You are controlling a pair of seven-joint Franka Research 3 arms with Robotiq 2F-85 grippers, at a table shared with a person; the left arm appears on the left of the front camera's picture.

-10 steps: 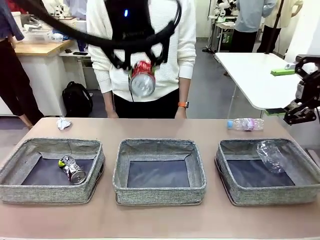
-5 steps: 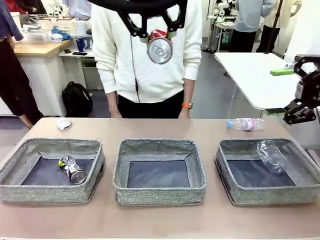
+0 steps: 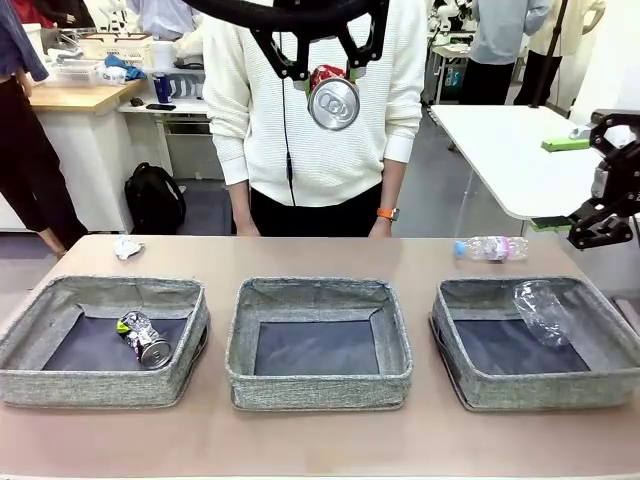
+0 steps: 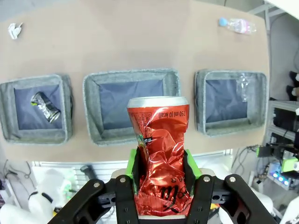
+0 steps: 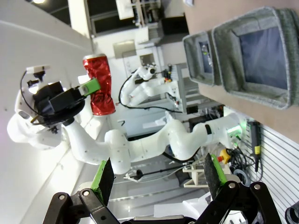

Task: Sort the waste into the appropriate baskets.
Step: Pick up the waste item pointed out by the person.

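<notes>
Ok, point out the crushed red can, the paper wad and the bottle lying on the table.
crushed red can (image 4: 159, 151), left wrist view, crumpled red side.
paper wad (image 3: 126, 246), front view, its middle.
bottle on the table (image 3: 491, 247), front view, clear body.

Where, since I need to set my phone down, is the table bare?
The far strip of table between the paper wad and the lying bottle is bare, as is the near strip before the baskets. The middle basket is empty. Left basket holds a dark can, right basket a crushed bottle; gaps between baskets are narrow.
</notes>
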